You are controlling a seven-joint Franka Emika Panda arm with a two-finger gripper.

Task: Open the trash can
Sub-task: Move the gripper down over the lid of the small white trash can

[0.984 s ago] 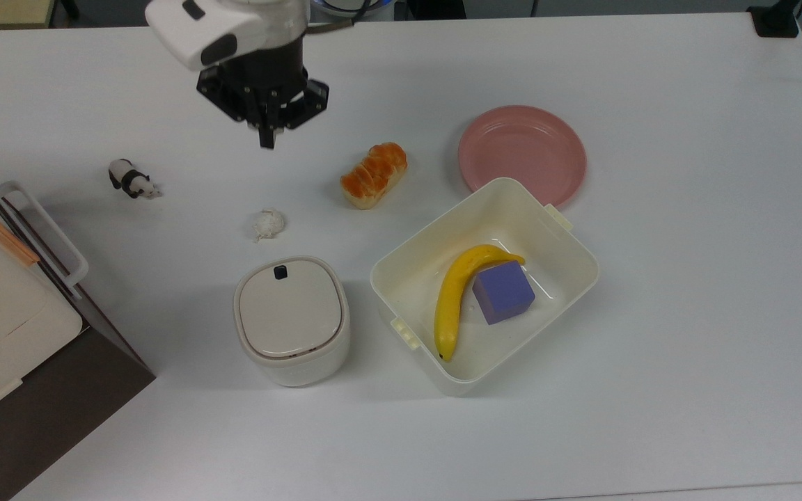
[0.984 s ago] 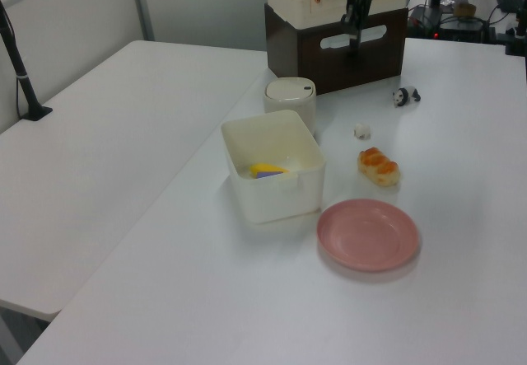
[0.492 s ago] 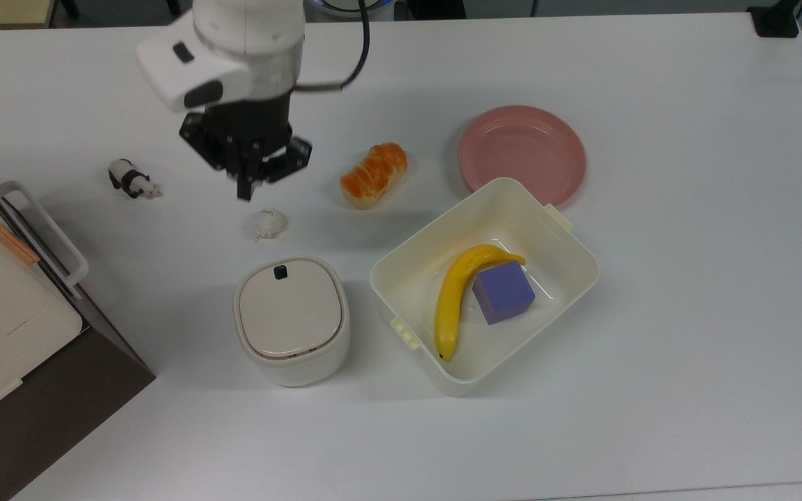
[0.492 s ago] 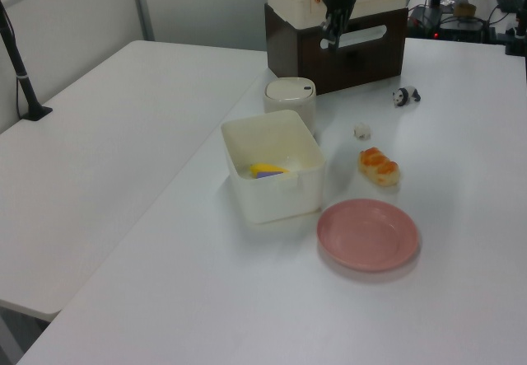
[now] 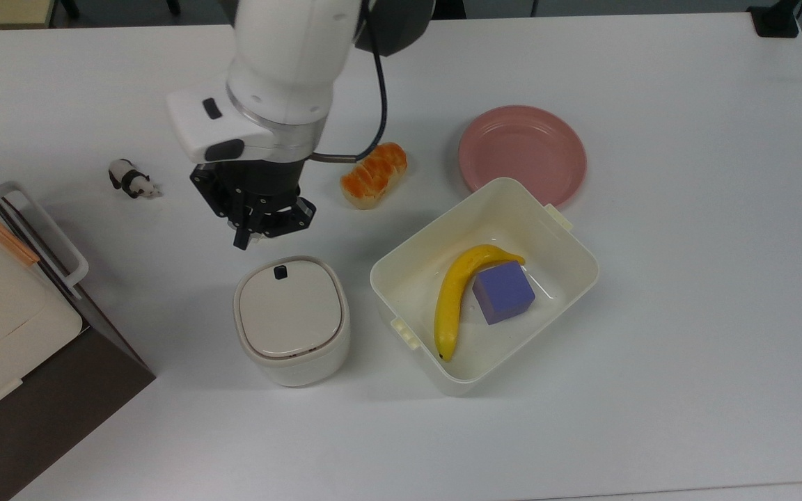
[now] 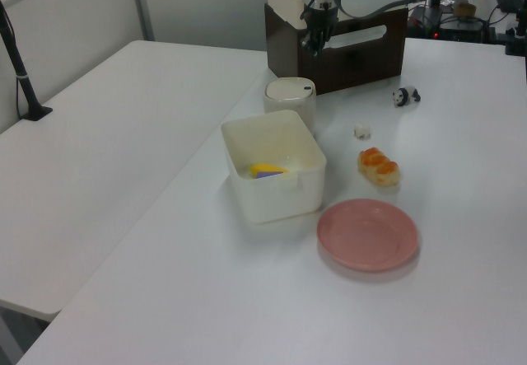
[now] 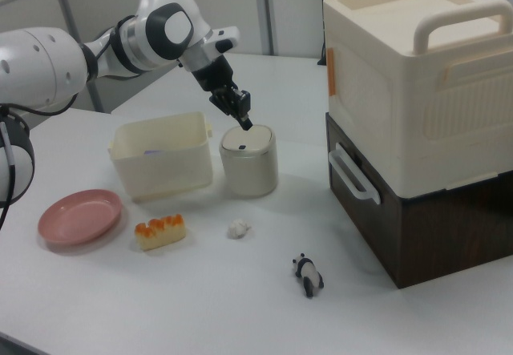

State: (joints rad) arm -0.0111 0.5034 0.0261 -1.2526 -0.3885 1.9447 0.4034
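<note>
We see the end effector [image 5: 242,240] clenched, grasping nothing | above the trash can [image 5: 292,320] (lid down) | near its button [image 5: 280,272] | no writing readable

In the top view, the gripper [image 5: 241,242] with fingers together hangs just above the closed trash can [image 5: 292,320], near its dark button [image 5: 280,271]. To the right, a tub [image 5: 408,278] holds a banana [image 5: 455,296] and a purple cube [image 5: 503,291].
</note>
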